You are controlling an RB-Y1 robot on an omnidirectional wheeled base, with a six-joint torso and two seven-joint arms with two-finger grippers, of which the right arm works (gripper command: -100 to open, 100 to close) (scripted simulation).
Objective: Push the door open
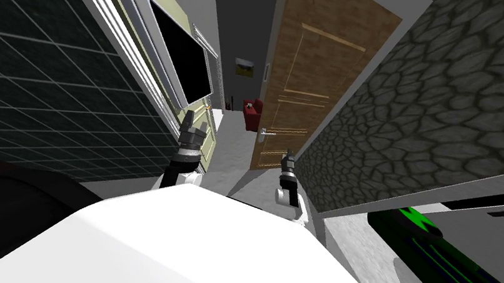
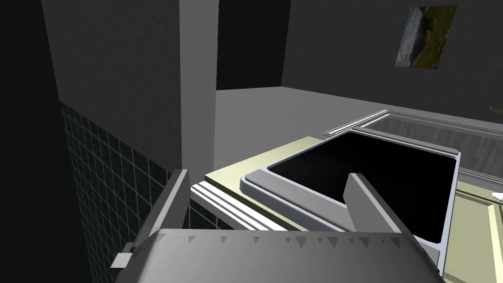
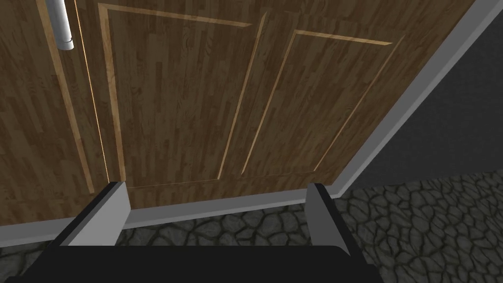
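Observation:
A brown wooden panelled door point(image 1: 311, 76) stands ajar ahead, with a silver lever handle point(image 1: 266, 132) near its free edge. My right gripper point(image 1: 288, 157) is open, just short of the door's lower part beside the grey frame. In the right wrist view the door's panels point(image 3: 196, 98) lie close ahead of the open right gripper point(image 3: 216, 196), with the handle point(image 3: 61, 24) off to one side. My left gripper point(image 1: 191, 124) is open and raised near the left wall. In the left wrist view the left gripper point(image 2: 270, 189) points at a grey-framed black panel point(image 2: 373, 172).
A stone-patterned wall point(image 1: 438, 115) runs along the right of the door. On the left a pale green wall carries the black panel point(image 1: 181, 62), next to dark tiles point(image 1: 35, 64). Through the gap lies a grey floor with a red chair point(image 1: 253, 110). A dark and green object point(image 1: 457, 276) sits at lower right.

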